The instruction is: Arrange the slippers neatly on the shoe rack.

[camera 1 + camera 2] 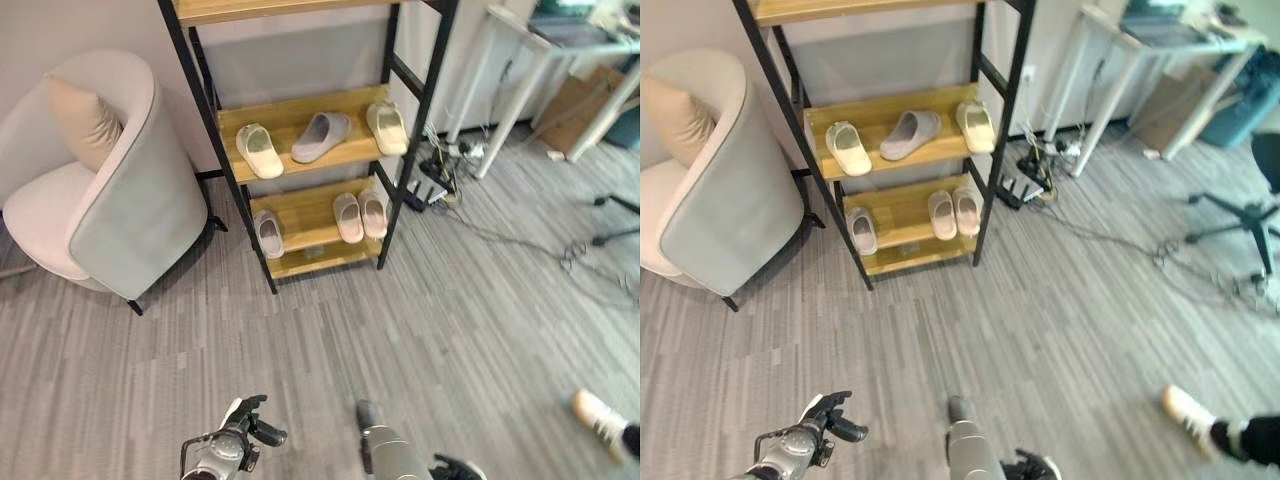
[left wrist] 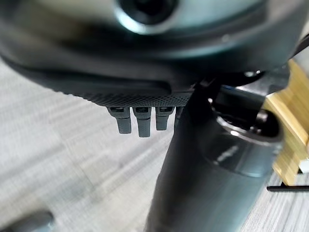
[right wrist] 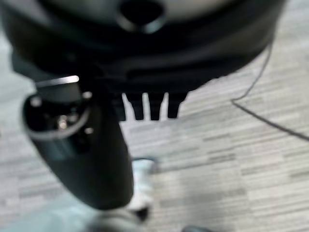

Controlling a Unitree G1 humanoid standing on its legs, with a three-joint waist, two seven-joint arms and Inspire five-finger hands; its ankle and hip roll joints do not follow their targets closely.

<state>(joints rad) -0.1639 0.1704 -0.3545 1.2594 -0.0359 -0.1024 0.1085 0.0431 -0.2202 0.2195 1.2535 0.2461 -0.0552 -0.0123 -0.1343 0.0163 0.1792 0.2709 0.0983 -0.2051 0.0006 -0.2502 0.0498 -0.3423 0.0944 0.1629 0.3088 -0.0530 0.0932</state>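
I see six slippers on the shoe rack [image 1: 420, 110] ahead — a cream slipper [image 1: 259, 150], a grey slipper [image 1: 321, 136] lying askew and another cream one [image 1: 387, 127] on the middle shelf, with a single slipper [image 1: 268, 233] and a close pair [image 1: 360, 215] on the bottom shelf. My left hand [image 1: 250, 420] hangs low over the carpet [image 1: 330, 330] with its fingers [image 2: 138, 122] straight and empty — the right hand [image 3: 153, 104] is the same, fingers straight, holding nothing. An armchair [image 1: 110, 190] stands just left of the rack.
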